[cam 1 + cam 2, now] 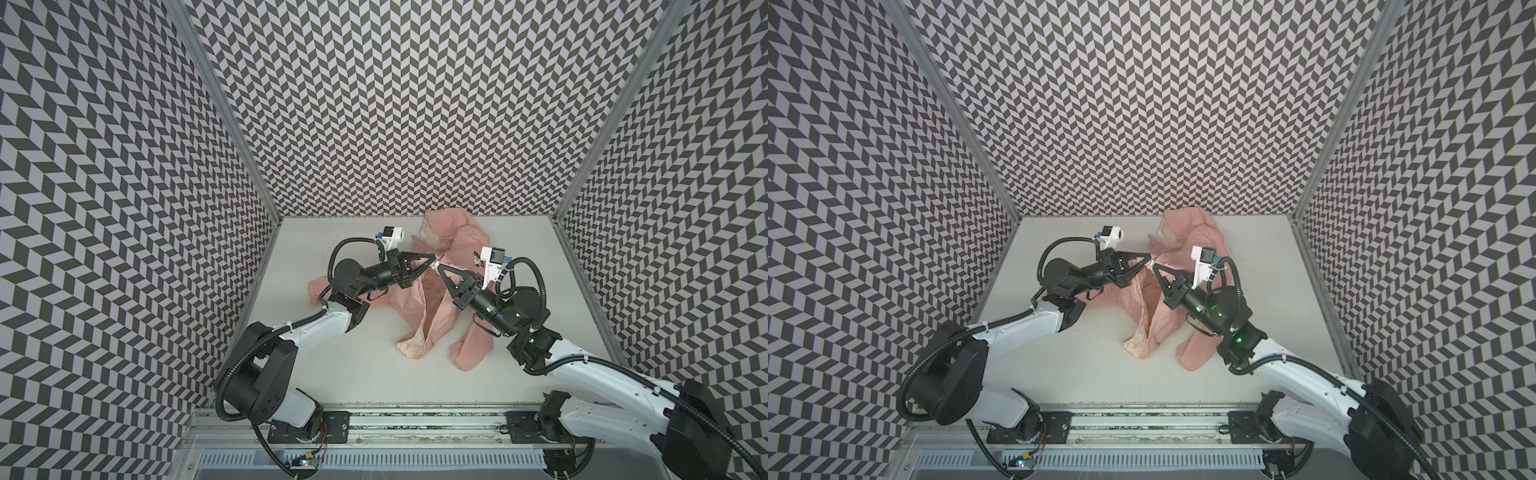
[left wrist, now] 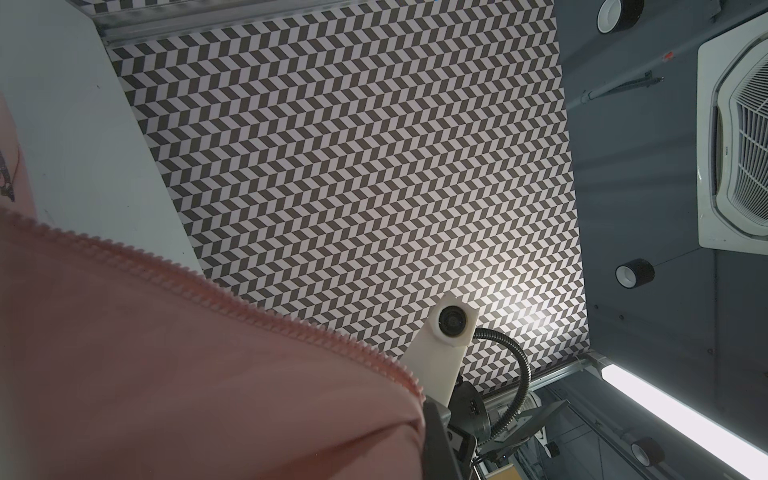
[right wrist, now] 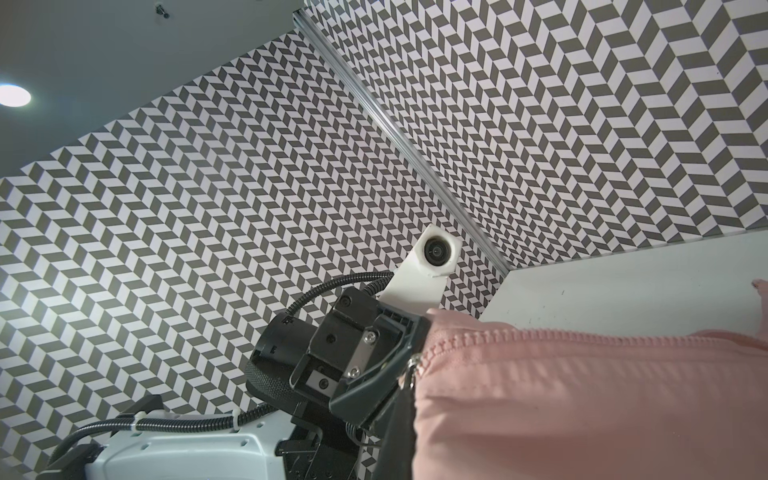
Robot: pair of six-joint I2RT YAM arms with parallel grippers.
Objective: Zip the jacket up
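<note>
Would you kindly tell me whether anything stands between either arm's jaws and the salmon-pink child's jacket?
Nothing visible does. The left gripper and right gripper meet tip to tip at the salmon-pink child's jacket, jaws shut on fabric beside its zipper teeth.

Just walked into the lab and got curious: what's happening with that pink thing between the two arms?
Two robot arms are working on a salmon-pink jacket that lies rumpled on the white table. The left gripper and the right gripper are each pinched shut on a front zipper edge, with their tips nearly meeting. Below them the front gapes open with the lining showing, so the jacket is not zipped yet.
</note>
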